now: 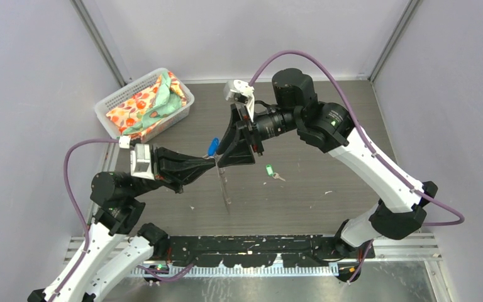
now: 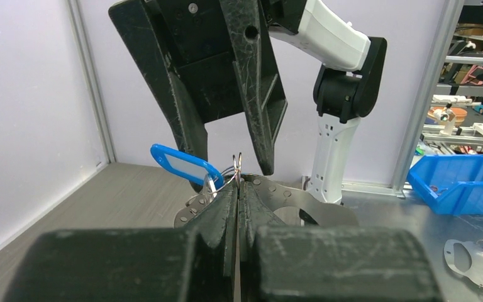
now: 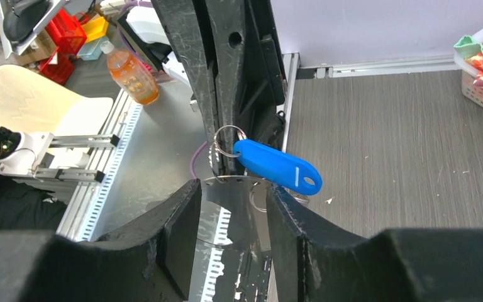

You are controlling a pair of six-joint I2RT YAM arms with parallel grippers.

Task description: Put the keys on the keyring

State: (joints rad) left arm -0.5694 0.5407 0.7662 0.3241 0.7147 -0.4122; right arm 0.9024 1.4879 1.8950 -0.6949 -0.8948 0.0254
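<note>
Left gripper (image 2: 238, 189) reads on my feed as pinched fully shut on the keyring (image 3: 236, 220), a thin shiny metal piece with small holes along its edge. In the overhead view it hangs edge-on below the fingertips, toward 6 o'clock. At the very tips I see a few small wire loops poking out, and the blue key (image 3: 277, 167) hangs from them, its tag sticking out toward 11 o'clock in the overhead view. I cannot tell whether the loops pass through the holes of the metal piece. My right gripper (image 3: 233, 189) comes in from 1 o'clock and meets the left one near the middle of the table (image 1: 327, 145). Its jaws stand part-way apart, one finger on each side of the keyring, and I see nothing held between them. The green key (image 1: 269, 170) lies flat on the table just beside the two grippers, at about 4 o'clock from them, apart from both. At 10 o'clock on the table a white basket (image 1: 110, 107) holds bunched patterned cloths (image 1: 151, 100).
</note>
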